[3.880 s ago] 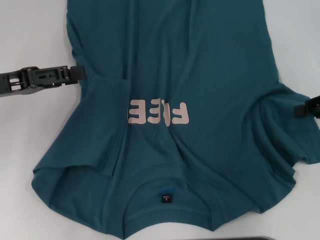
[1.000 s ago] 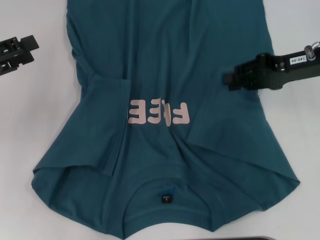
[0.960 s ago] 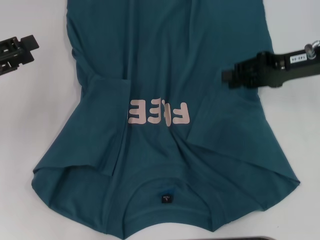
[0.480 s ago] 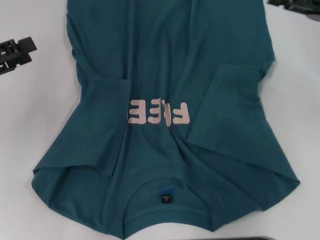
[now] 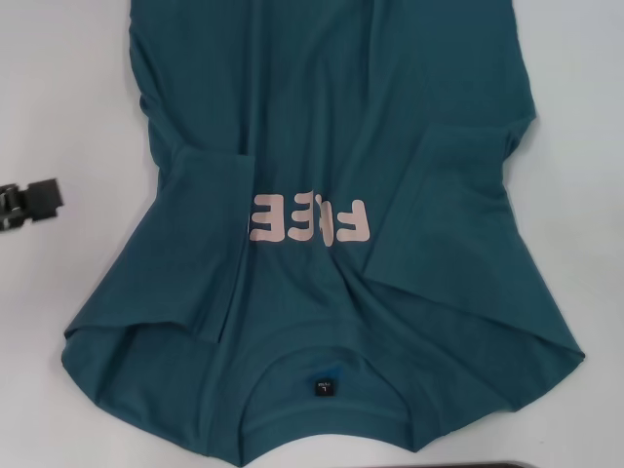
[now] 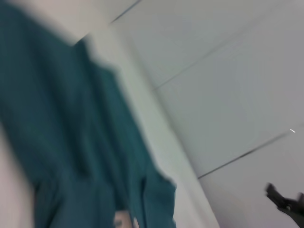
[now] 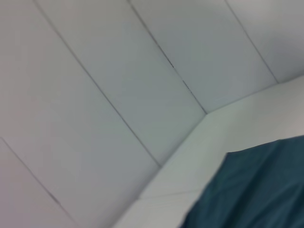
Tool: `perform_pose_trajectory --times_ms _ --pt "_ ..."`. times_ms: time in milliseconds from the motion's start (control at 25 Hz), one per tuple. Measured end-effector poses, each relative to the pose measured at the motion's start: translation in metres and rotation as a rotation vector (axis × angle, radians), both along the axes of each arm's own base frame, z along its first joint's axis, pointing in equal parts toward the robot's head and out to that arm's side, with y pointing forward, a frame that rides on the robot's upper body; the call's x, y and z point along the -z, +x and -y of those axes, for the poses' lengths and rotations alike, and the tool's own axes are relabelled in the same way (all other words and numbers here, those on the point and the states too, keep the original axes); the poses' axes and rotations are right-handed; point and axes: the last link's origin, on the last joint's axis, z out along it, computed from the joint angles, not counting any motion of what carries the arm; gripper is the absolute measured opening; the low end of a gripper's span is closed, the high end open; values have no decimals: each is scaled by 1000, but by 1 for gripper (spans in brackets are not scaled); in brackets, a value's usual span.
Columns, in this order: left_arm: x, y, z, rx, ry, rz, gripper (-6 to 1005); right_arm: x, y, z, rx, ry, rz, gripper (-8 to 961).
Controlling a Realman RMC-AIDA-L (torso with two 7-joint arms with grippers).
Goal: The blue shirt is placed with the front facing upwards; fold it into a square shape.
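The blue shirt lies face up across the middle of the white surface with both sleeves folded in, so lengthwise folds come next; the left claw waits at the left edge, its grip impossible to tell.

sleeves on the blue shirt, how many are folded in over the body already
2. On the blue shirt, the left sleeve lies folded in beside the pink letters; the right sleeve lies folded in on the other side. Left gripper sits off the cloth.
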Motion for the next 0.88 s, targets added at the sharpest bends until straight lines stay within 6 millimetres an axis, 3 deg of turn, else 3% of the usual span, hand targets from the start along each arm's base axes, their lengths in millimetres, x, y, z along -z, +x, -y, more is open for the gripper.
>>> perform_pose_trajectory --times_ms 120,360,600,880 --pt "-7 -12 17 -137 -63 41 645 -6 -2 6 36 -45 -79 911" --pt "-15 -27 48 -292 -202 62 644 -11 -7 -12 134 -168 -111 911" --pt "-6 -34 56 -347 -311 -4 643 1 -15 -33 171 -279 -57 912" --pt "11 -32 49 -355 -348 -30 638 11 -24 -44 147 -314 -73 912"
